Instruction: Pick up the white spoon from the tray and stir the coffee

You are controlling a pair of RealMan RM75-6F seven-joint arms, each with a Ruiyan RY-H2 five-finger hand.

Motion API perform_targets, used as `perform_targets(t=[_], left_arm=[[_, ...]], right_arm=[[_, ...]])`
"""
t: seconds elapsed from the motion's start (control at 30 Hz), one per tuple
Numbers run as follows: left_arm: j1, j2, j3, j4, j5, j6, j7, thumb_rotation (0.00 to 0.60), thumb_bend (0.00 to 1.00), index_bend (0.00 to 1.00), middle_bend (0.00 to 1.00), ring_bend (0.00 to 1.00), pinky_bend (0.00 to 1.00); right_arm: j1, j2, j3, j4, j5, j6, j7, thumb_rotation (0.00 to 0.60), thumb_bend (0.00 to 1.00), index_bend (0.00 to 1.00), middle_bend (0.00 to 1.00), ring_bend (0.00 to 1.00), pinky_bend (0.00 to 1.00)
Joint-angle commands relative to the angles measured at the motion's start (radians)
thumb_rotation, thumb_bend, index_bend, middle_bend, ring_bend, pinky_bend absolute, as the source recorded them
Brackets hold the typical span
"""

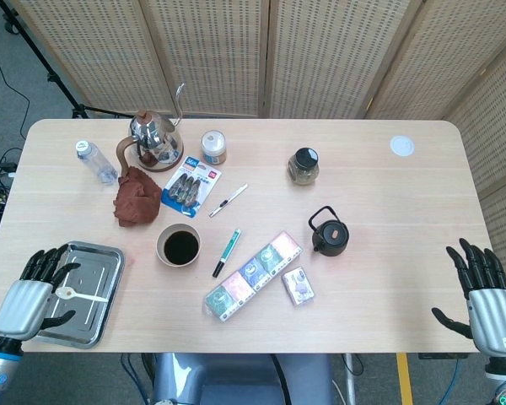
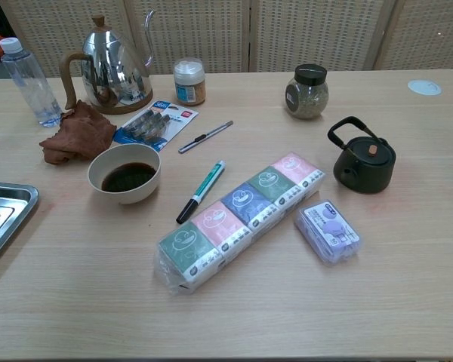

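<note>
1. The left hand point(image 1: 35, 297) hovers over the near-left edge of the metal tray point(image 1: 101, 261), fingers spread and holding nothing.
2. The white spoon point(image 1: 78, 294) lies flat in the tray just past those fingertips, bowl end nearest the hand; whether they touch it, I cannot tell.
3. The coffee cup point(image 1: 179, 245) stands on the counter point(image 1: 388, 211) beyond the tray, up and to the right of that hand.
4. The right hand point(image 1: 486, 297) hangs off the counter's near right corner, fingers apart, empty.
</note>
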Motion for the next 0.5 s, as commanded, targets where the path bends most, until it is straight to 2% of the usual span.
perform_targets(t=[0.03,0.17,0.33,0.5], left_arm=[[-0.043,-0.047,-0.002,0.066,-0.024,-0.068,-0.024,0.6,0.12,0.32,0.0,0.0,0.0],[-0.072,-0.099,0.004,0.141,-0.038,-0.127,-0.048,0.6,0.15,0.37,0.0,0.0,0.0],[-0.094,-0.151,0.009,0.223,-0.036,-0.152,-0.097,0.6,0.21,0.41,0.0,0.0,0.0],[-0.106,-0.173,0.02,0.266,-0.042,-0.175,-0.12,0.6,0.23,0.43,0.0,0.0,0.0]], right_arm=[[0.0,0.002,0.001,-0.001,0.003,-0.001,0.004,0.6,0.0,0.0,0.0,0.0,0.0],[0.0,0.006,0.002,-0.003,0.01,-0.007,0.014,0.6,0.0,0.0,0.0,0.0,0.0],[0.001,0.012,0.003,-0.005,0.016,-0.013,0.026,0.6,0.0,0.0,0.0,0.0,0.0],[0.001,0.016,0.003,-0.007,0.021,-0.02,0.036,0.6,0.0,0.0,0.0,0.0,0.0]])
